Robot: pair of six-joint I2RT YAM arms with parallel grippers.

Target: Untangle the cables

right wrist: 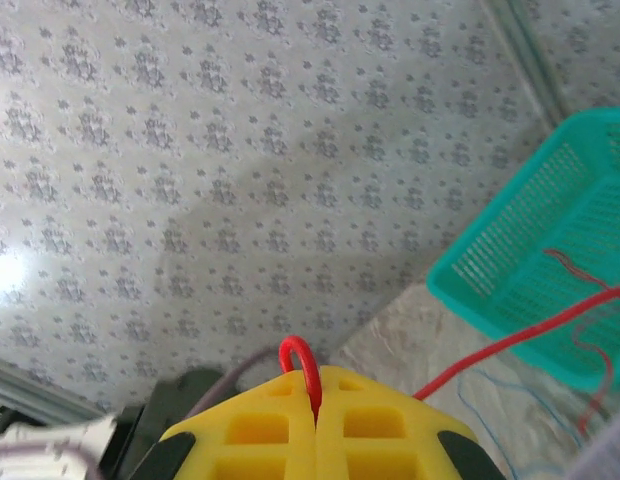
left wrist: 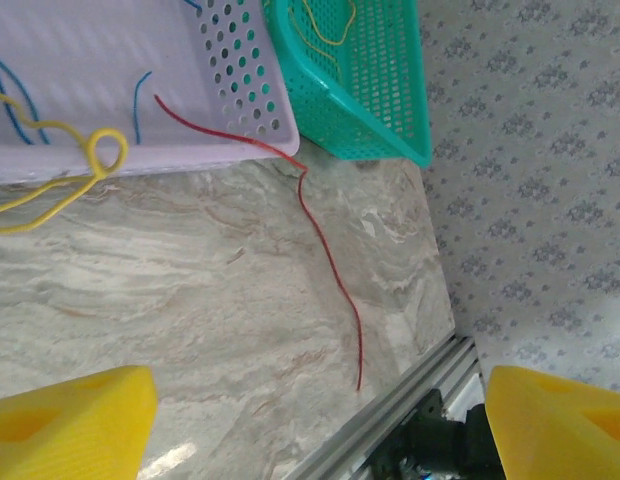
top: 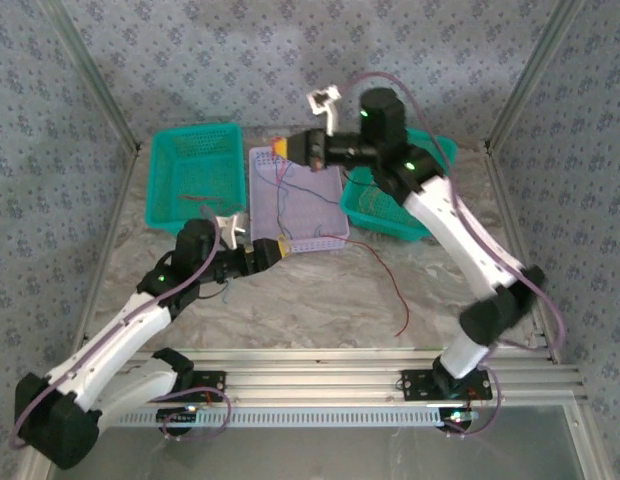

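Right fingers (right wrist: 255, 435) pressed together, pinching one end of the red cable (right wrist: 510, 340) above the lilac tray's (left wrist: 245, 90) far end. Another red cable runs off the tray's near right corner onto the table (left wrist: 190, 300). Left fingers (left wrist: 70, 420) spread, empty, at the tray's near edge. Plan: lift slowly, so the yellow cable (left wrist: 105, 150) and blue cable (left wrist: 138, 100) inside the tray don't snag.

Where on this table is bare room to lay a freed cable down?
Bare marble between the lavender tray and the front rail, left of the trailing red cable. Crowded at the back: left basket, tray and right basket sit side by side.
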